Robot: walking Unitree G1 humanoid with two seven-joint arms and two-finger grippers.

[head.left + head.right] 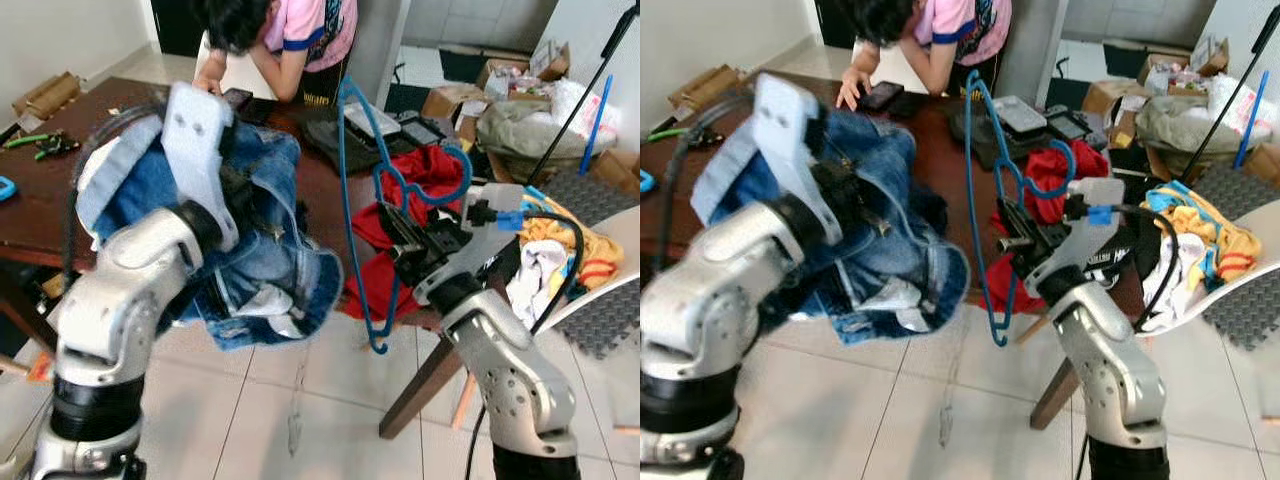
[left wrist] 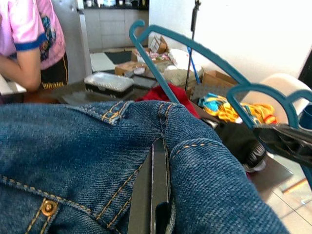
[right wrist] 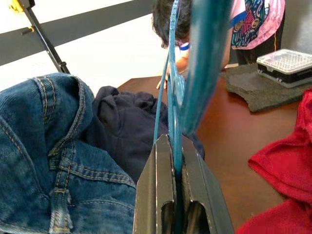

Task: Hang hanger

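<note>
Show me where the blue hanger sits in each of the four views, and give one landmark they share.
Left eye view: blue hanger upright at centre-right, held by the right gripper.
Right eye view: hanger just right of centre.
Left wrist view: hanger arcs above the denim jeans.
Right wrist view: hanger rises from between the fingers.
Shared landmark: the red cloth on the table.

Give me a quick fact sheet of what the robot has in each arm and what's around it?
left gripper: shut on the blue jeans, held bunched up in the air
right gripper: shut on the blue hanger, held upright beside the jeans
table: dark wood, behind both arms
on the table: red cloth, clear lidded box
person: leaning over the table's far side
chair: white, piled with clothes, on the robot's right
</note>
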